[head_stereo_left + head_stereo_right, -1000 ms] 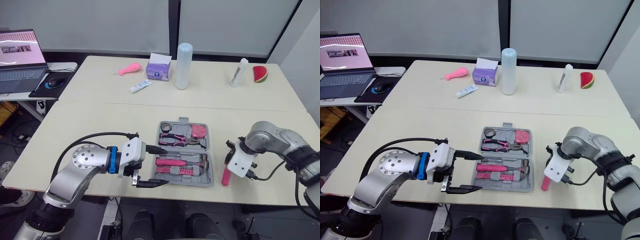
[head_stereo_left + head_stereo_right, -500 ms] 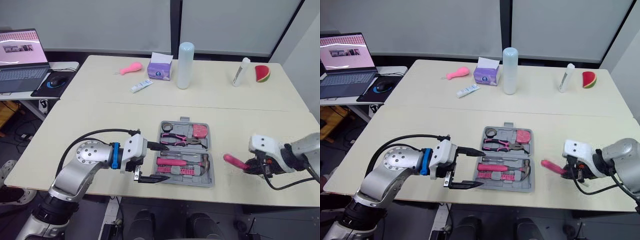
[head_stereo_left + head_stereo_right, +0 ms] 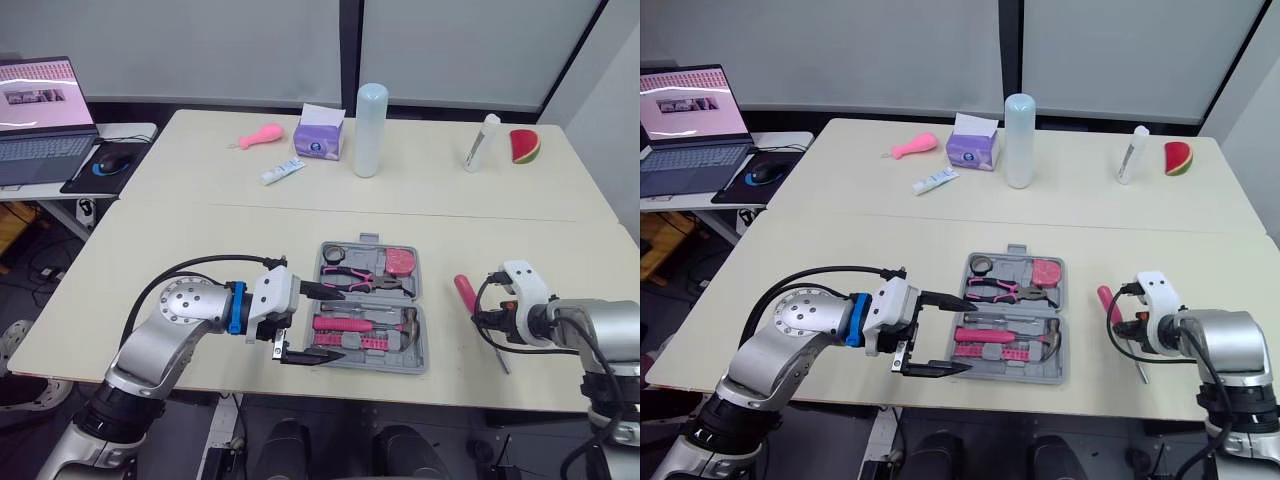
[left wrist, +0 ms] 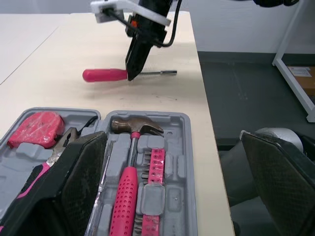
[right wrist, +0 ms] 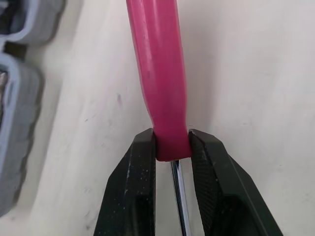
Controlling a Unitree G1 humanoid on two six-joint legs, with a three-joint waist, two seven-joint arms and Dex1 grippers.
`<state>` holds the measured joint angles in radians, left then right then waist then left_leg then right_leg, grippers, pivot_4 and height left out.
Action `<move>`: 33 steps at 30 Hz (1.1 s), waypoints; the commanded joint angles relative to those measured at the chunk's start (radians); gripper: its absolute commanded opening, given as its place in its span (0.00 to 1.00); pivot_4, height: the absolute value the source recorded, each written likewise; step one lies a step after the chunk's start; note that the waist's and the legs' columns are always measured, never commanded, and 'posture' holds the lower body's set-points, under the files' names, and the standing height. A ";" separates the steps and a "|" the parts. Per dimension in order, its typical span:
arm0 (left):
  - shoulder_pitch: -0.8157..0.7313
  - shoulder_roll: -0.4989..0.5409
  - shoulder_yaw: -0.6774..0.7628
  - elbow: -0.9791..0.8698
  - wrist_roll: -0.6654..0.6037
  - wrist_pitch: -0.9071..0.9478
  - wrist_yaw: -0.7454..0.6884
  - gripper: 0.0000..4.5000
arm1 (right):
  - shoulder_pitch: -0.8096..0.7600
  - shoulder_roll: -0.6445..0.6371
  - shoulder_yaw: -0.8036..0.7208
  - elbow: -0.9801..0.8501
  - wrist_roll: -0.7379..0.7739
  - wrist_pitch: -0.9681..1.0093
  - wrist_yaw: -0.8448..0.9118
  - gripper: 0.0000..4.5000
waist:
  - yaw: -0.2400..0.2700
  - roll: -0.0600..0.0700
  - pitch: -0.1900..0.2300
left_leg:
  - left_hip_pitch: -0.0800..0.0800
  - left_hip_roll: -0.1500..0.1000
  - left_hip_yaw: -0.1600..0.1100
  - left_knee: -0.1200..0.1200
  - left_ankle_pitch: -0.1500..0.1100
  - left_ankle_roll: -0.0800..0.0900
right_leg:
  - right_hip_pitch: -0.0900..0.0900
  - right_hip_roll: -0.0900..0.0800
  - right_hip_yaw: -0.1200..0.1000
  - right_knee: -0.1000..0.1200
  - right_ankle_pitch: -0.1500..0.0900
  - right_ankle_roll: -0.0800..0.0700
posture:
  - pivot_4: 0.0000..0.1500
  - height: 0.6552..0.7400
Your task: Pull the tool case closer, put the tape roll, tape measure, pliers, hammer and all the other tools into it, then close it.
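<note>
My right gripper (image 5: 172, 141) is clamped on the pink-handled steel screwdriver (image 5: 157, 73), just right of the open grey plastic tool case (image 3: 421, 352). I'd lift clear, then line up a free slot. My left gripper (image 3: 335, 324) hangs open by the case's front-left.

My left arm (image 3: 185, 312) bent at elbow, forearm reaching toward my right. Left gripper (image 3: 340, 323) spread wide, one black finger above other. My right arm (image 3: 590, 328) folded inward, forearm pointing left. Right gripper (image 5: 172, 141) pinching metal-shaft end of pink screwdriver (image 5: 157, 73) handle.
</note>
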<state>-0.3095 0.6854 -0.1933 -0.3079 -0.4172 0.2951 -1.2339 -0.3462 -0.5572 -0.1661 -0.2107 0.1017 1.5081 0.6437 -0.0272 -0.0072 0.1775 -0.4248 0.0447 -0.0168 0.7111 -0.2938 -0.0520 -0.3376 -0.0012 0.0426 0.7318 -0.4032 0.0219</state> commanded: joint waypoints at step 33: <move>-0.040 -0.028 -0.009 -0.013 -0.018 0.004 -0.003 1.00 | 0.377 0.020 0.014 0.072 0.039 -1.056 -0.067 0.78 | -0.001 0.000 0.000 | 0.000 0.000 0.000 0.000 0.000 0.000 | 0.000 0.002 0.000 0.001 0.000 0.000 | 1.00 0.44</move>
<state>-0.3320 0.6620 -0.2100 -0.3027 -0.4195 0.3000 -1.2337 0.0429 -0.5400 -0.1467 -0.1491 0.1378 0.4812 0.5878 -0.0287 -0.0073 0.1774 -0.4246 0.0447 -0.0164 0.7115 -0.2936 -0.0524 -0.3373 0.0011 0.0431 0.7323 -0.4033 0.0219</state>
